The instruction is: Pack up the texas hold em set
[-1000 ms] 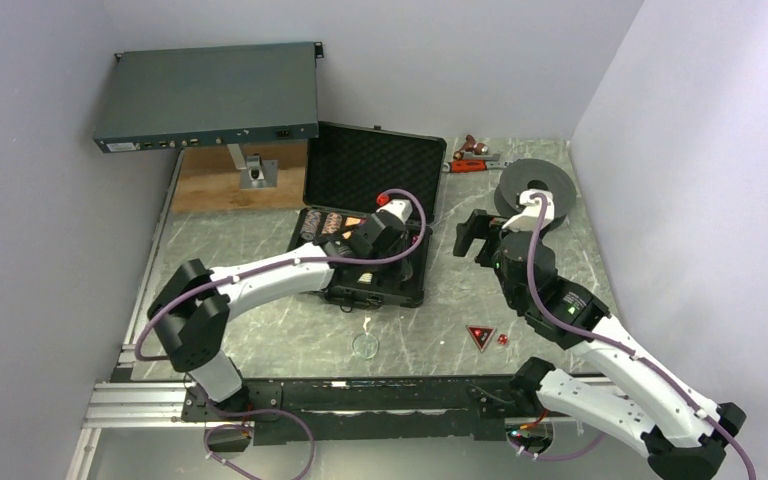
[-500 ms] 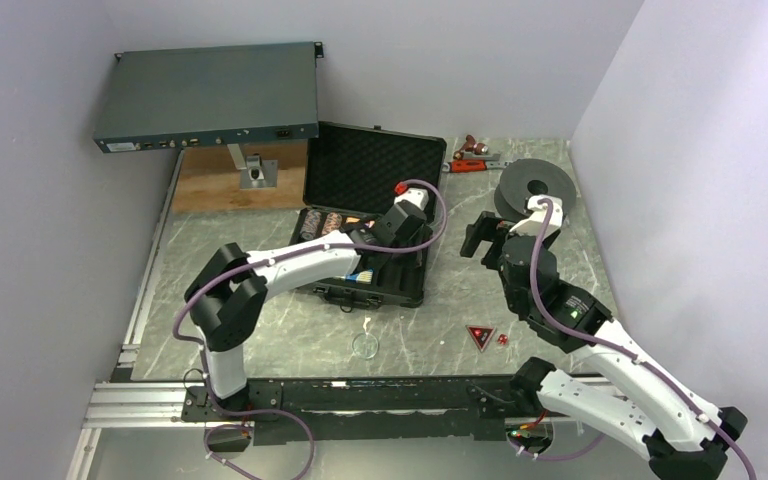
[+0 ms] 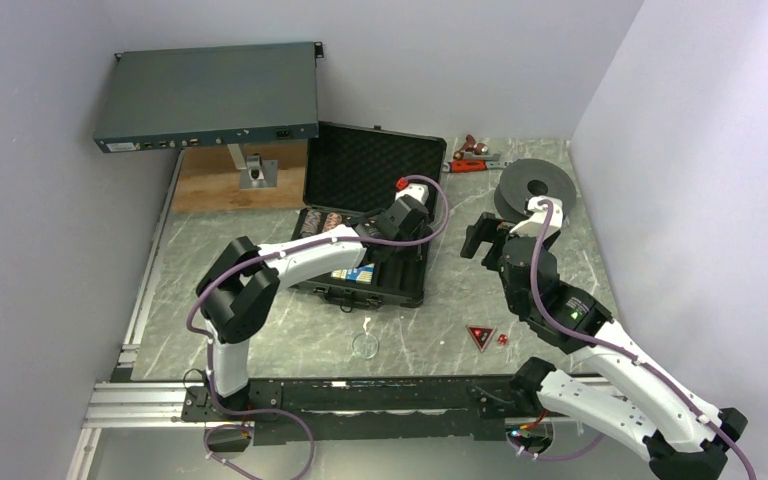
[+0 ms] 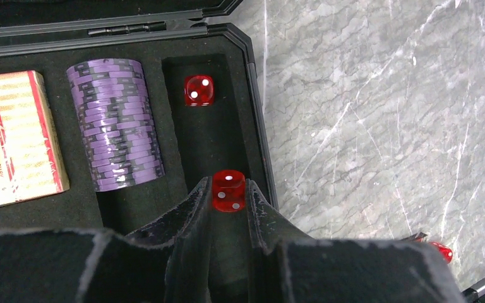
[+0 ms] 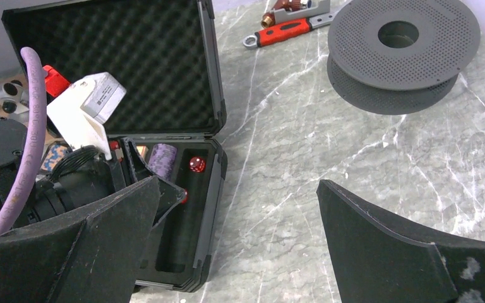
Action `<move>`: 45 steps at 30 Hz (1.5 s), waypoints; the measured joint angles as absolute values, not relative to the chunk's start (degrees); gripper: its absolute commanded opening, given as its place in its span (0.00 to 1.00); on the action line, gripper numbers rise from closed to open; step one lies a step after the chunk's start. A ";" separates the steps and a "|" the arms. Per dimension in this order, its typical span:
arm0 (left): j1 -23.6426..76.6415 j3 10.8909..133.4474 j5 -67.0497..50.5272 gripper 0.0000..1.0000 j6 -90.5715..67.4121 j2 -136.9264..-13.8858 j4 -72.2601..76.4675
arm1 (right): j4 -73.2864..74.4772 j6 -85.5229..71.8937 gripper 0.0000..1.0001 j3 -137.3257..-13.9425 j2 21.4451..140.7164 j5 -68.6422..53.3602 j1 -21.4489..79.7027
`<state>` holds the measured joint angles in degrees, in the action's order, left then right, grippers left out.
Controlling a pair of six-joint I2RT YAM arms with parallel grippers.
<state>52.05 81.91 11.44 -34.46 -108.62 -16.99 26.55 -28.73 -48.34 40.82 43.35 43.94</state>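
One red die (image 4: 229, 189) sits pinched in the left gripper (image 4: 227, 202), which has swung over the case's (image 4: 256, 126) end slot, ready to drop it; the right gripper (image 5: 239, 192) gapes wide and empty.

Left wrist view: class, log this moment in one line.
left claw: shut on red die | place: over dice slot | right claw: open, empty

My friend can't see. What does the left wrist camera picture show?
The left pincer pinches a small red die over the narrow end slot of the open black case, where another red die already lies. Beside that slot are a row of purple chips and a card deck; grey marble table shows on the right.
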 measured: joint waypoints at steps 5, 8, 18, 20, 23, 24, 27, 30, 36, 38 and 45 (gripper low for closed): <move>52.05 81.91 11.49 0.49 -34.13 -108.73 -16.75 | 26.55 -28.71 1.00 -48.23 40.97 43.11 43.94; 52.05 81.91 11.55 0.55 -33.85 -108.73 -16.49 | 26.57 -28.71 1.00 -48.23 41.25 42.98 43.94; 52.05 81.89 11.90 0.66 -33.67 -108.73 -16.03 | 26.57 -28.71 1.00 -48.12 41.32 42.96 43.94; 52.05 81.73 11.90 0.67 -33.39 -108.55 -15.66 | 26.57 -28.71 1.00 -48.12 41.32 42.96 43.94; 52.05 79.94 11.90 0.72 -32.10 -106.50 -15.33 | 26.57 -28.71 1.00 -48.12 41.30 42.96 43.94; 52.07 78.96 11.90 0.77 -31.62 -105.06 -15.42 | 26.57 -28.71 1.00 -48.12 41.30 42.96 43.94; 52.25 77.08 13.78 0.92 -30.00 -99.94 -17.10 | 26.55 -28.71 1.00 -47.99 41.32 42.96 43.94; 52.38 74.76 18.06 0.97 -28.25 -91.88 -18.81 | 26.55 -28.73 1.00 -47.77 41.71 42.94 43.94; 52.36 72.07 25.54 1.00 -22.20 -75.85 -23.44 | 26.59 -28.75 1.00 -47.75 43.92 42.24 43.94; 52.38 72.07 28.08 1.00 -19.90 -72.18 -26.61 | 26.76 -28.97 1.00 -47.75 44.66 41.25 43.94; 51.79 70.98 34.65 1.00 -12.60 -64.01 -37.67 | 31.20 -31.75 1.00 -49.19 48.71 38.30 43.94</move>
